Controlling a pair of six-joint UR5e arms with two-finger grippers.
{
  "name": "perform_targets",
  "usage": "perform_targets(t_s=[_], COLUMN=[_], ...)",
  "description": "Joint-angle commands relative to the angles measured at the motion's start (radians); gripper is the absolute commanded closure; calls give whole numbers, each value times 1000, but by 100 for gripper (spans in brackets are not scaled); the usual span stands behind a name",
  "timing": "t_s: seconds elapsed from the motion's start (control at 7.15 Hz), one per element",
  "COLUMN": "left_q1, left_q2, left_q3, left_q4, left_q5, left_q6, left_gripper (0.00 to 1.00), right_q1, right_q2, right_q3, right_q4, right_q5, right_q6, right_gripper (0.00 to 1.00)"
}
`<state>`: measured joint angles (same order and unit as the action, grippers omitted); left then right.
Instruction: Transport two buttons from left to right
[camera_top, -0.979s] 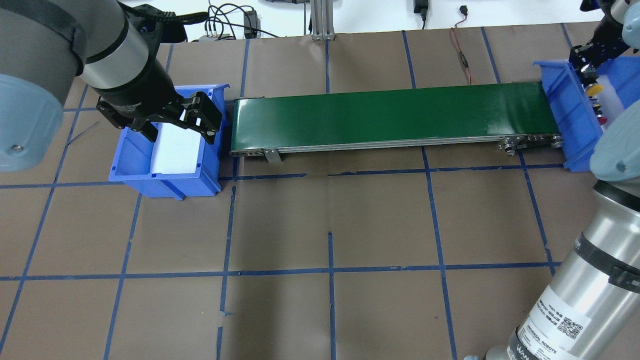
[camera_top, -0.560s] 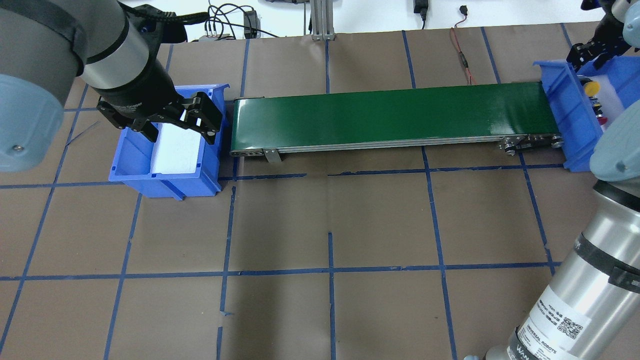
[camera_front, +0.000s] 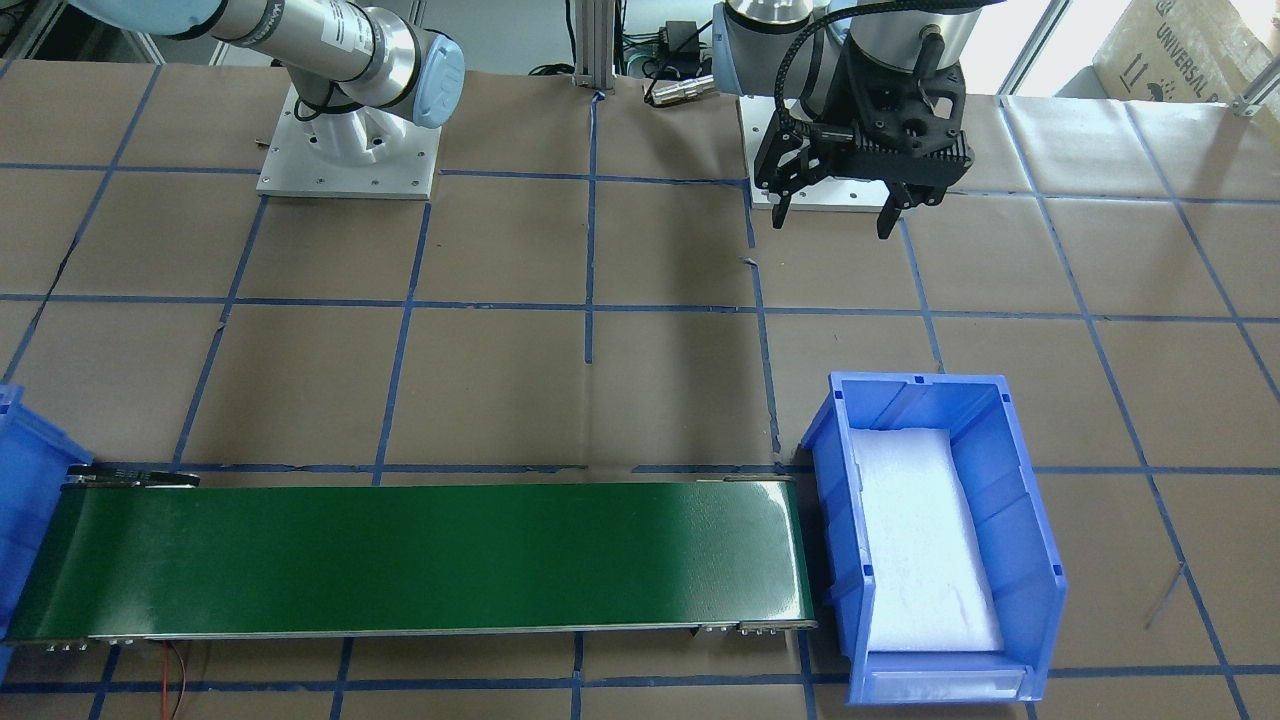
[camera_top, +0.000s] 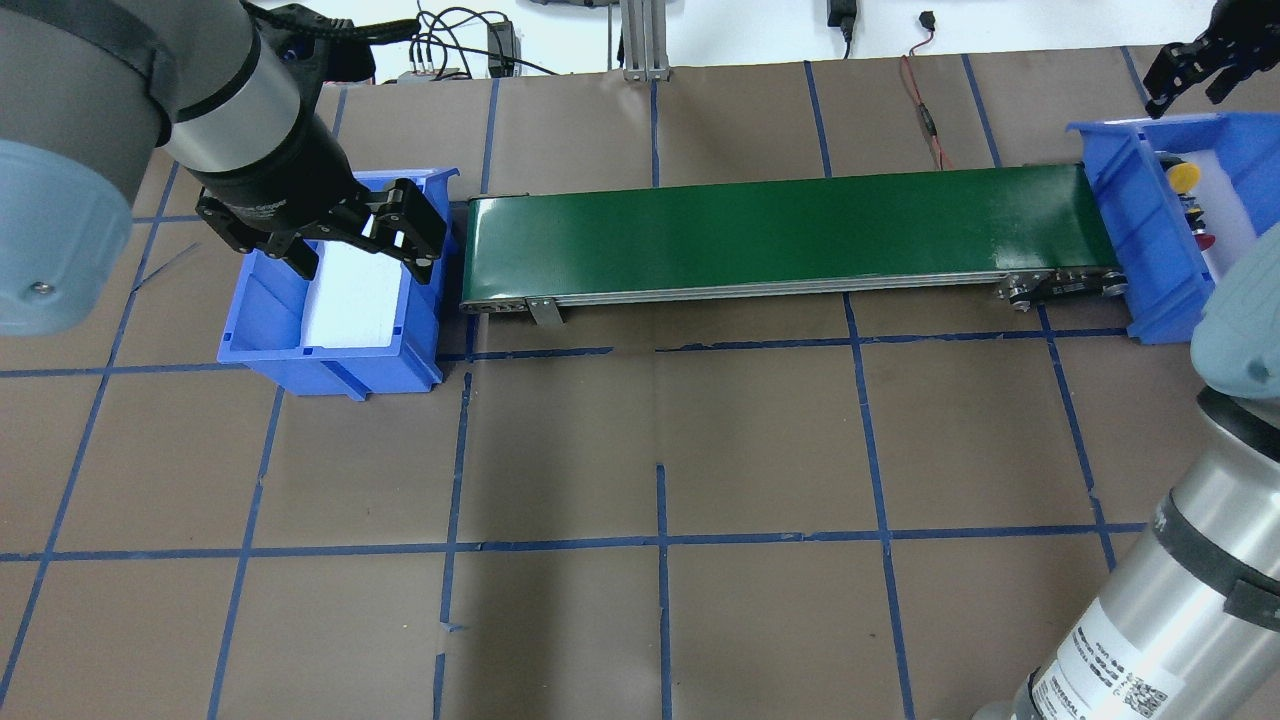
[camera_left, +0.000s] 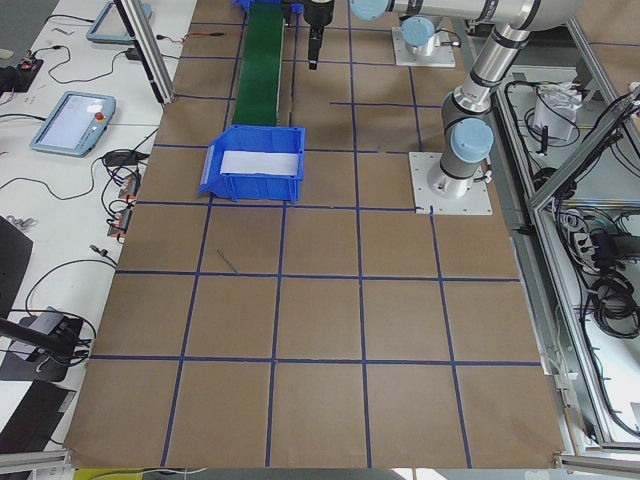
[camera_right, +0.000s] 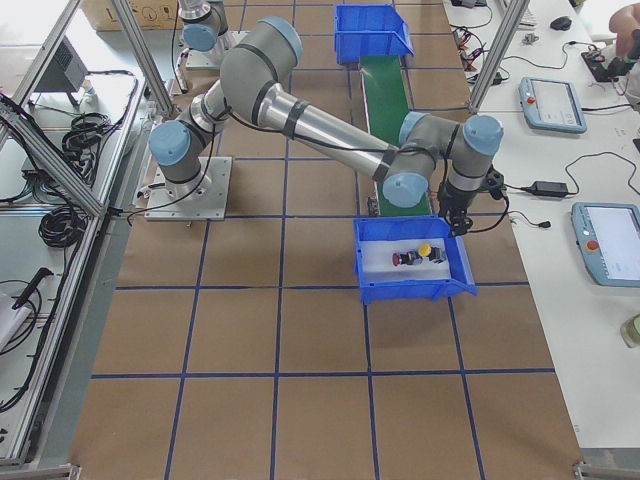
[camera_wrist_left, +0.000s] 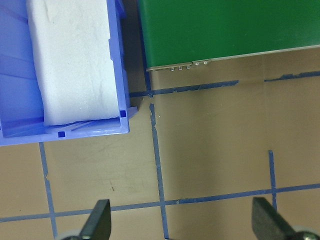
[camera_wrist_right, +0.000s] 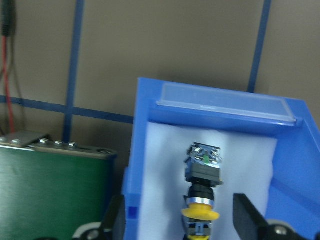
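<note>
The yellow button (camera_wrist_right: 200, 213) lies on white foam in the right blue bin (camera_top: 1130, 205), its black-grey body pointing to the bin's far end. It also shows in the overhead view (camera_top: 1183, 175) and the exterior right view (camera_right: 425, 250). The red button (camera_right: 399, 260) lies beside it in the same bin. My right gripper (camera_top: 1187, 85) is open and empty, above the bin's far end; in the right wrist view (camera_wrist_right: 181, 220) its fingers straddle the yellow button from above. My left gripper (camera_top: 362, 262) is open and empty above the table beside the left blue bin (camera_top: 330, 365), which holds only white foam.
A green conveyor belt (camera_top: 780, 230) runs between the two bins and carries nothing. Brown paper with blue tape lines covers the table. Cables and a red wire (camera_top: 925, 110) lie at the far edge.
My right gripper has risen and drawn back from the right bin toward the far edge. The yellow button stays in the bin. My left gripper has barely moved.
</note>
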<state>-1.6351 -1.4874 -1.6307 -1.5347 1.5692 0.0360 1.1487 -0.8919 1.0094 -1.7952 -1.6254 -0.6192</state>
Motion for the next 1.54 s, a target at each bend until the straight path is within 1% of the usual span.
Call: perform_targets(t_s=[0.0, 0.14, 0.28, 0.42, 0.56, 0.7, 0.84, 0.98, 1.12, 1.26, 1.4], left_q1=[1, 1, -2, 1, 1, 1, -2, 1, -2, 0, 0], left_q2=[4, 4, 6, 6, 4, 6, 2, 5, 4, 4, 4], left_q3=[-3, -5, -5, -6, -5, -5, -3, -5, -5, -5, -5], left_q4=[-1, -1, -1, -1, -1, -1, -1, -2, -1, -1, -1], left_q5=[0, 0, 0, 0, -1, 0, -1, 0, 0, 0, 0], left_q6=[2, 2, 2, 2, 2, 2, 2, 4, 4, 4, 4], left_gripper=[0, 0, 0, 0, 0, 0, 0, 0, 0, 0, 0], right_q1=[141, 219, 327, 407, 474, 533, 561, 543, 542, 540, 540], right_q2=[-82, -106, -134, -174, -235, -316, -403, -485, -513, -507, -506], right_q3=[11, 12, 15, 18, 52, 136, 256, 367, 411, 410, 413], right_q4=[87, 162, 216, 299, 379, 382, 376, 363, 253, 210, 205], right_q5=[-8, 1, 4, 4, 4, 6, 7, 7, 10, 12, 12], right_q6=[77, 224, 315, 393, 559, 637, 644, 623, 615, 613, 612], right_gripper=[12, 11, 9, 7, 5, 1, 0, 0, 0, 0, 0])
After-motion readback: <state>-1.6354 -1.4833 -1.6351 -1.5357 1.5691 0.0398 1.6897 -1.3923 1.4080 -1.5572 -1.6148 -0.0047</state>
